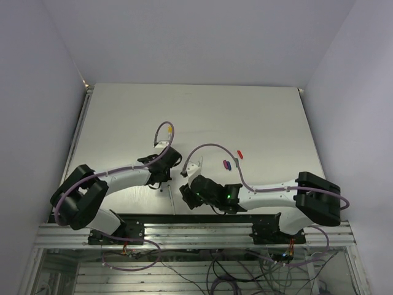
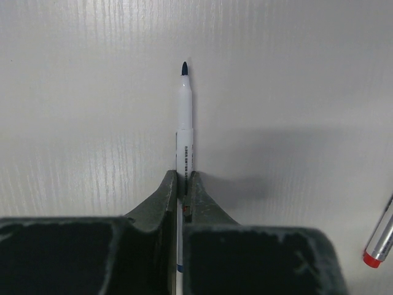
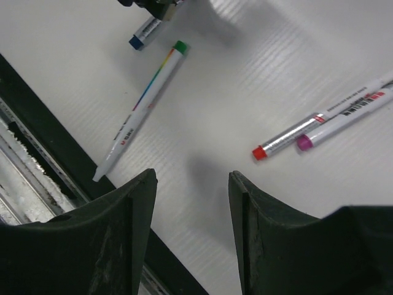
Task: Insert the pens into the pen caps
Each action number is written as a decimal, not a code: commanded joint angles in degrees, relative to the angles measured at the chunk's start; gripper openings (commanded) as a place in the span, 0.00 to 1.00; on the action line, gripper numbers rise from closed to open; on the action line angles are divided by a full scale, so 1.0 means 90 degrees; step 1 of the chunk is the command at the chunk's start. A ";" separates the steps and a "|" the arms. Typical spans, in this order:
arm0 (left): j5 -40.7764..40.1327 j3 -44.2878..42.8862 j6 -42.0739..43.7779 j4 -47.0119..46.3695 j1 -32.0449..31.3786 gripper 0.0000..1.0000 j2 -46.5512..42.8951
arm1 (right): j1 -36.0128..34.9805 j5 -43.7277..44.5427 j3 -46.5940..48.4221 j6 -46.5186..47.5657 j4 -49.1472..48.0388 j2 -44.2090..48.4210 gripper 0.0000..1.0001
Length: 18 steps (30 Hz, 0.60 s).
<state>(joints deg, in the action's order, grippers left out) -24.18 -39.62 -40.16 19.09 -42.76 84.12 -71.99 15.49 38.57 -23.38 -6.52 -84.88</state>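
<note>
Dark fingers of the left gripper (image 2: pixel 184 179) fill the bottom of the left wrist view, pinched tight on the blue-tipped pen (image 2: pixel 184 120), which stands straight up the frame from between them, its tip bare. At the lower right edge lies the red-ended pen (image 2: pixel 379 244), apart from the fingers. In the right wrist view the right gripper (image 3: pixel 191 178) has its jaws spread wide and holds nothing, with bare white table (image 1: pixel 245 117) in the gap. Up and to the left lies the green-ended pen (image 3: pixel 144 104), slanted, its far end near the table's dark edge. At the right, the red-ended pen and the magenta-ended pen (image 3: pixel 344 120) lie side by side, touching. From above, a red speck (image 1: pixel 239 153) and magenta and blue specks (image 1: pixel 226 164) sit right of centre; I cannot tell if they are caps or pen ends.
</note>
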 commanded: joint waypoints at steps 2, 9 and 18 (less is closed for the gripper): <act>0.0178 0.0490 -0.0216 0.0188 -0.0034 0.07 -0.0479 | -0.0205 0.0016 0.0321 -0.0019 -0.0100 -0.0300 0.50; -0.0474 0.0320 -0.0318 0.0792 -0.0029 0.07 -0.1803 | -0.0330 -0.0115 0.0627 0.0018 -0.0161 -0.0667 0.50; -0.1093 0.0038 -0.0310 0.1662 -0.0031 0.07 -0.3070 | -0.0341 -0.0371 0.1031 -0.0030 -0.0303 -0.1203 0.50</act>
<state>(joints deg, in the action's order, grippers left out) -30.33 -37.82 -42.46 29.34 -42.81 59.72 -74.70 13.06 45.50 -23.40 -7.51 -93.69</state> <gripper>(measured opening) 0.101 0.497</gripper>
